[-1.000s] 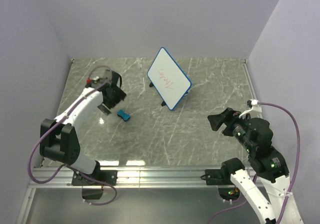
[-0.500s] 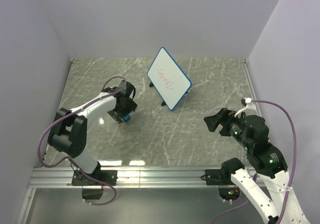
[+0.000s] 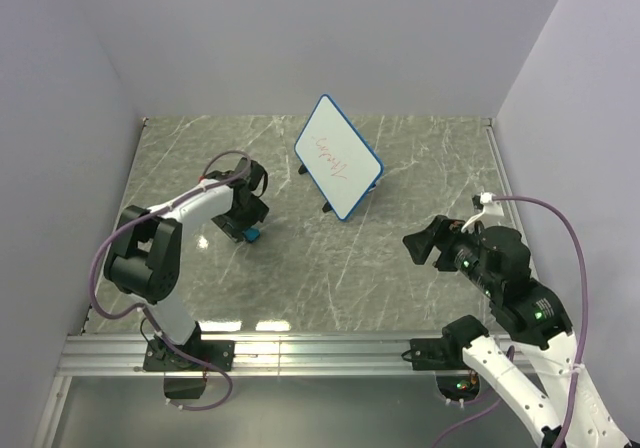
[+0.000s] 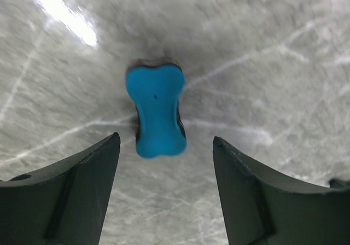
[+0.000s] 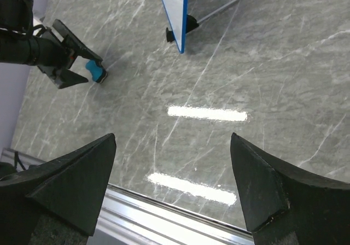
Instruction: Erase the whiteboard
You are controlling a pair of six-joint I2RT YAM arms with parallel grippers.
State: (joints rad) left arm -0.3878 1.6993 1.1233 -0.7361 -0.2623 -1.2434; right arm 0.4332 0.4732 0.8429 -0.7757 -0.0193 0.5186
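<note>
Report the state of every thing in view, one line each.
whiteboard: standing tilted on the table, reddish writing on it, not erased.
eraser: lying flat on the table, not gripped.
left tool: open, low over the eraser, one jaw on each side of it, gaps on both sides.
right tool: open, empty, above bare table, apart from the whiteboard.

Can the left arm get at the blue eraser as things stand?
Probably yes. The left pincer hangs right over the eraser, its jaws open on either side of it, and only bare table shows around it, with nothing in between.
</note>
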